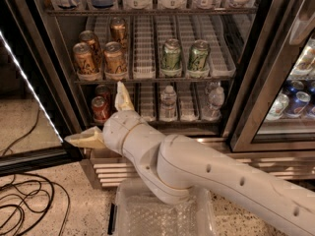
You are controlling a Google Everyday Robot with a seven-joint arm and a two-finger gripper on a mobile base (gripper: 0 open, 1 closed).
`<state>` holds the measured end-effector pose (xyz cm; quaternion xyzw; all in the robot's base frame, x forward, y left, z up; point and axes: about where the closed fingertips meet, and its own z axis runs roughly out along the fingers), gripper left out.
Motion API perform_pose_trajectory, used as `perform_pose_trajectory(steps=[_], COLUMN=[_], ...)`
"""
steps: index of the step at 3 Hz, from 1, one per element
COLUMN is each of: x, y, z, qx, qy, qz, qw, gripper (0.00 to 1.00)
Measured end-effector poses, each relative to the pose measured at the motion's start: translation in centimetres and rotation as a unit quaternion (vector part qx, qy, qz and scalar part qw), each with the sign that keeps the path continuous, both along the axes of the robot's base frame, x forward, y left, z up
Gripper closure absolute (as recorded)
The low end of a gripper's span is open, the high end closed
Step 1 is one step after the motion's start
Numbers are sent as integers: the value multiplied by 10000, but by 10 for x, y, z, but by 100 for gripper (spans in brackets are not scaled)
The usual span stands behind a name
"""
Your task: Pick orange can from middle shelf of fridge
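Gripper (pixel 93 113), cream fingers splayed wide and empty, low at the fridge (pixel 242 107) opening; smooth orange can (pixel 114 59) at its 12 o'clock on the ribbed middle shelf (pixel 145 58)

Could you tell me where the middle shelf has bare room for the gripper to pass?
The lane between the orange cans and green cans is bare, as is the lane right of the green cans. The left lanes are crowded. The gripper, jaws open, sits below the middle shelf.
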<state>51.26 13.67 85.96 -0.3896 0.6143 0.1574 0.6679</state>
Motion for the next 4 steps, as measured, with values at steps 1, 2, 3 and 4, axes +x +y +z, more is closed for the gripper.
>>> perform_pose_trajectory(steps=[1, 2, 3, 4], x=[23, 37, 54, 54], y=[31, 50, 58, 58], z=[-20, -35, -40, -40], qx=[320, 548, 640, 640], qy=[127, 210, 140, 140], qz=[40, -133, -420, -420], qw=[9994, 9982, 9970, 9970], gripper=[0, 0, 0, 0])
